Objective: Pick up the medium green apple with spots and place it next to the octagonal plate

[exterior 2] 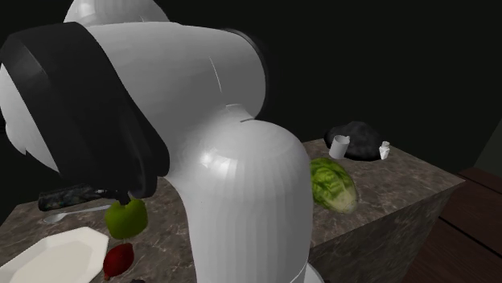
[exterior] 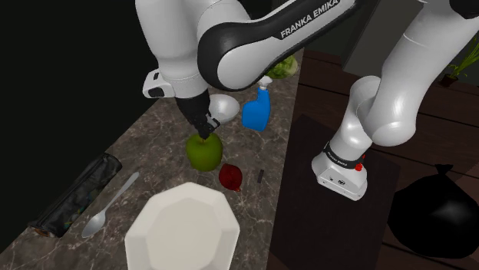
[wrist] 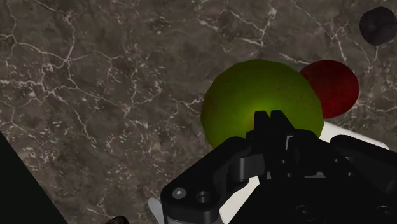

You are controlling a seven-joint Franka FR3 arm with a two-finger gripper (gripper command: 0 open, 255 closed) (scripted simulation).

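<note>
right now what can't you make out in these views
octagonal plate: cut off by the shoulder view's bottom edge.
green apple: spots too faint; fingers cover its top in the wrist view.
green vegetable: mostly behind the arm in the shoulder view.

text: "FRANKA EMIKA" | colour: white capitals | on: dark cover of the arm (exterior: 253,42) | view: shoulder

Shoulder cam: high, beside stand (exterior: 307,222), looks down-left over worktop (exterior: 153,146), mid range. 2nd ext cam: low, tight behind arm (exterior 2: 233,161), faces across worktop, arm blocks most of frame. Wrist cam: looks down along pincer (wrist: 270,118), v close to worktop. All 3 share green apple (exterior: 204,151), red fruit (exterior: 230,177), plate (exterior: 184,230) corner.
</note>
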